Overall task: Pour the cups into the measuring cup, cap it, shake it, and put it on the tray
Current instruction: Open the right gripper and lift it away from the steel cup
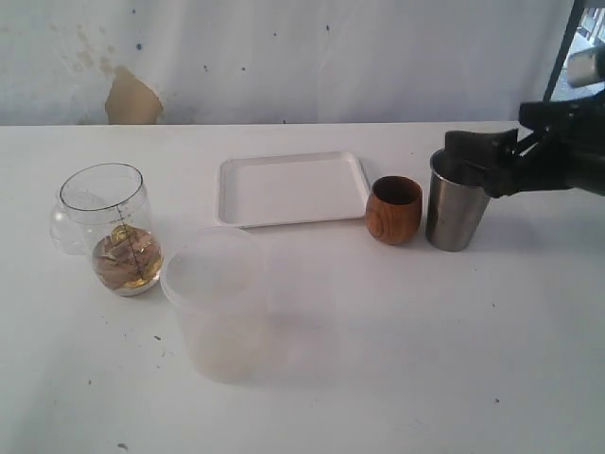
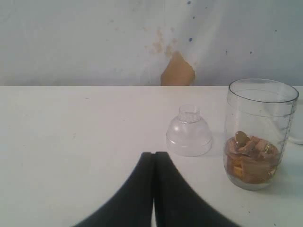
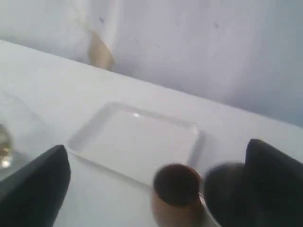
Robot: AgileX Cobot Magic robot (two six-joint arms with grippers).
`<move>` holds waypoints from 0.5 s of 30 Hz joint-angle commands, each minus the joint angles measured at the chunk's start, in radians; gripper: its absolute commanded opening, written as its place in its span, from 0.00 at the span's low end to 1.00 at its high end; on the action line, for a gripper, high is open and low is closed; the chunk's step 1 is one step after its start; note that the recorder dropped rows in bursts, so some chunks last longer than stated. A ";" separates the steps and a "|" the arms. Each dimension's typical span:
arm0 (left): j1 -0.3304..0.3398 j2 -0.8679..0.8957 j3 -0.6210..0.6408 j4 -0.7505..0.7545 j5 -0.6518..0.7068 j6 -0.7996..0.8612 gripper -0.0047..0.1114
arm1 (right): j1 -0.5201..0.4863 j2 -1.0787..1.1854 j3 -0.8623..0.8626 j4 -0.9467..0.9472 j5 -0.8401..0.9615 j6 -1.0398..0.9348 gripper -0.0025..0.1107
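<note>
White desk (image 1: 378, 378) under everything, pale stained wall behind. Black right arm (image 1: 572, 151) reaching in roughly level from the right edge of the exterior view, right pincer (image 1: 480, 159) well above the rim of the steel tumbler (image 1: 456, 213), spread wide, holding nothing. From the right wrist, same pincer (image 3: 156, 147) with fingers (image 3: 38, 184) far apart, steel tumbler (image 3: 222, 191) and wooden cup (image 3: 176, 189) both seen through the gap, tumbler partly hidden behind one finger; contact impossible to tell through the blur. Left arm outside the exterior view. From the left wrist, left pincer (image 2: 154, 156) well above the desk, tips pressed flat together, nothing gripped, pointed toward the measuring cup (image 2: 258, 137) and a clear domed cap (image 2: 189, 132), both ahead of the tips and apart from them.

Frosted tub (image 1: 219, 303) nearest the front, left of centre, well apart from the right pincer. Tray (image 1: 291, 187) behind it at centre, lying flat, wooden cup (image 1: 393, 209) just beside its right front corner. Measuring cup (image 1: 113, 232) upright at far left, uncapped, brown and golden bits in the bottom, black scale down the side. Steel tumbler upright just right of the wooden cup, near, not clearly touching. Cap (image 1: 62, 227) just beside the measuring cup, on its left.

Count: one tub, one tray, one measuring cup, one tumbler, one wooden cup, one cap, two pincers.
</note>
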State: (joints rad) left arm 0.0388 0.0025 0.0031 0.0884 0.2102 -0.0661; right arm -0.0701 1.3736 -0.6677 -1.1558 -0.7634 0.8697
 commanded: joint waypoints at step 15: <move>0.000 -0.003 -0.003 -0.002 -0.008 -0.003 0.04 | 0.005 -0.155 0.005 -0.140 -0.458 0.163 0.78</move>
State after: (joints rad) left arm 0.0388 0.0025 0.0031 0.0884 0.2102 -0.0661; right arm -0.0698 1.2255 -0.6654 -1.3033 -1.2091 1.0003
